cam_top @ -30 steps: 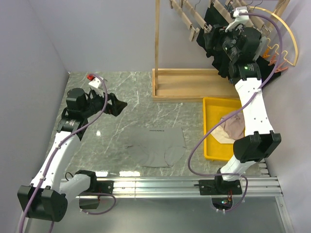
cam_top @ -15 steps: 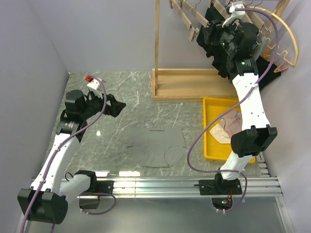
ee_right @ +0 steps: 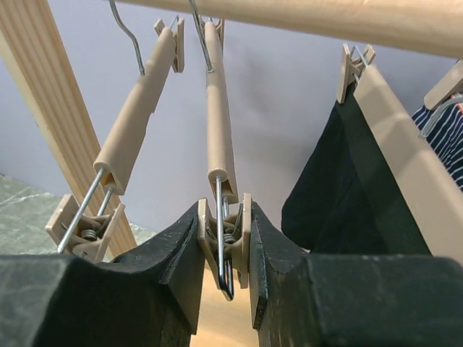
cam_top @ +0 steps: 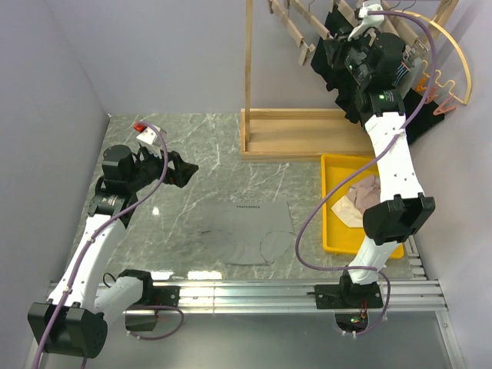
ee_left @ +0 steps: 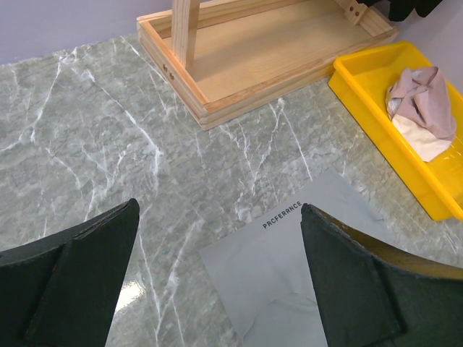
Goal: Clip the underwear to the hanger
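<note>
Right wrist view: right claw [ee_right: 226, 264] closed narrowly on the lower end of the hanger [ee_right: 219, 123]. Left claw [ee_left: 217, 249] wide, empty, above bare bench beside the underwear [ee_left: 289, 282] lying flat on the bench [ee_left: 108, 130].

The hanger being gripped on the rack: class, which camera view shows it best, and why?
The right wrist view: the hanger fills the centre, its clip held between the fingers of the right gripper. The top external view largely hides it behind that gripper; the left wrist view misses it entirely.
</note>
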